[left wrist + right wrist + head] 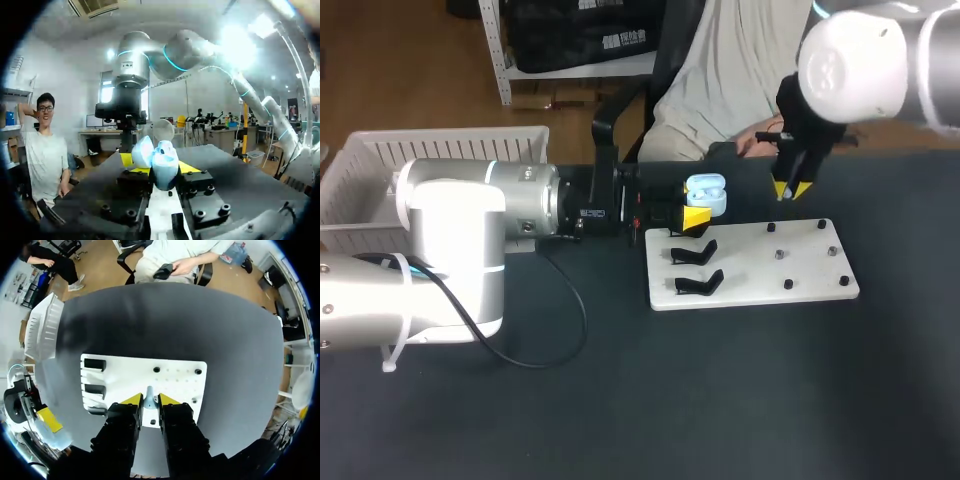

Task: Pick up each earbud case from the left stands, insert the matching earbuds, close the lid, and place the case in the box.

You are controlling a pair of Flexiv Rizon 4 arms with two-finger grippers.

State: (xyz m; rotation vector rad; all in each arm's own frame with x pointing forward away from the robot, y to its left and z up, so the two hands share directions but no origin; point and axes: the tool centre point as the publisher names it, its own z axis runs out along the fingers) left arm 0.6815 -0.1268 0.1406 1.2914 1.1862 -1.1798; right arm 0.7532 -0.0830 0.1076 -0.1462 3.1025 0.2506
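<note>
Over the plate, the earbud pinched in right fingers may be misseated if the case clamped in left fingers is tilted.

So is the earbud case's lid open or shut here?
Open. The earbud case held in the left claw has its lid swung back off the body; both head and left wrist views show it.

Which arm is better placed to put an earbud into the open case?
Right. The right gripper appears shut on an earbud, near the case. The left gripper is shut on that open case, so it can only hold it.
</note>
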